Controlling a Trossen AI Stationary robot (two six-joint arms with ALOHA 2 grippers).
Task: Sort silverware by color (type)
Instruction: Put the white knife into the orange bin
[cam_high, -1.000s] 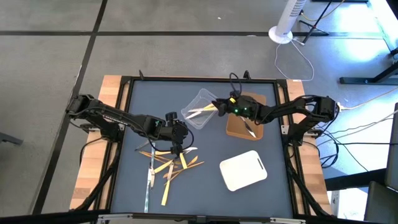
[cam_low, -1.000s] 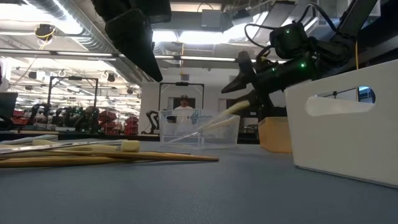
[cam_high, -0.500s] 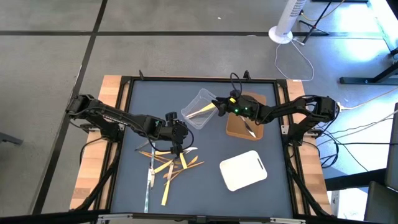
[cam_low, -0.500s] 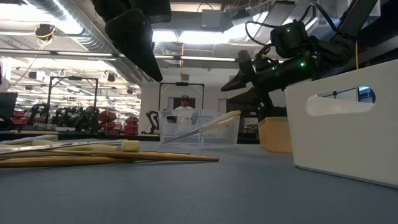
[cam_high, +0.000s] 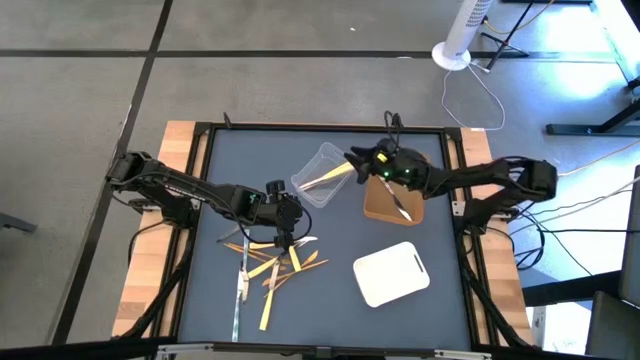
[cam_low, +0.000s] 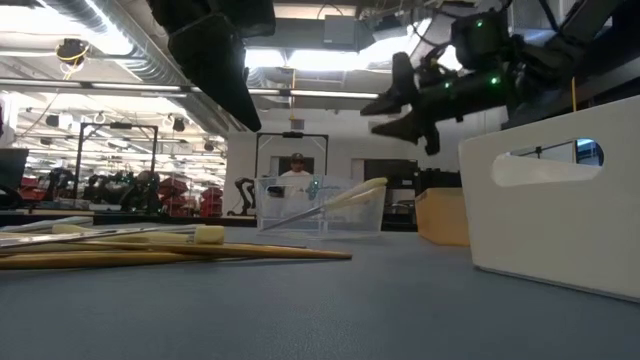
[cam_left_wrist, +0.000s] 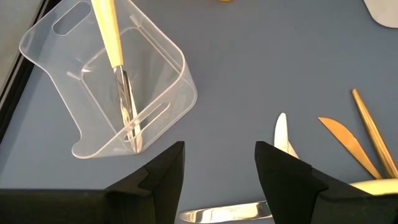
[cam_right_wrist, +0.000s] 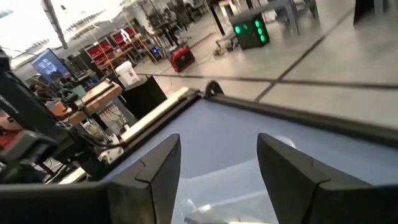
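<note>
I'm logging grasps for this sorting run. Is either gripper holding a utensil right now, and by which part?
Nothing is held. The right gripper is open and empty above the clear tub, where a pale yellow utensil lies. The left gripper is open and empty too.

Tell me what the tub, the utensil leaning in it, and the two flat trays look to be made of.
The tub looks like clear, glossy plastic: the table shows through its walls. The utensil in it has a matte pale yellow handle, plastic or wood, and a shiny, mirror-like metal-looking end. The brown tray looks like matte wood or cork, uncertain. The white tray looks like smooth opaque plastic with a cut-out handle.
</note>
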